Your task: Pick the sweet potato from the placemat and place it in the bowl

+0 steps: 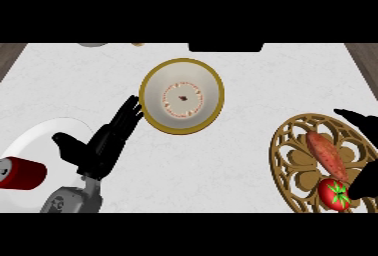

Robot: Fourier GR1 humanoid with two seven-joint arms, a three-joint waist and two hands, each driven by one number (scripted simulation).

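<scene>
The sweet potato (327, 154) lies on the placemat (289, 150) at the right of the frame, slanting from upper left to lower right, with a tomato (336, 194) just below it on the same mat. The right hand (367, 177) comes in from the right edge, mostly cut off. One dark part shows above the sweet potato and another below it by the tomato, spread apart and holding nothing that I can see. The bowl (157, 107) sits on the tabletop (236, 150) at upper centre, well apart from the placemat. The left hand (96, 150) is at lower left, its fingers (125, 117) straight and close together, with the tips just beside the bowl's left rim. A plate (44, 131) at the left edge has a red can (18, 172) lying on it.
</scene>
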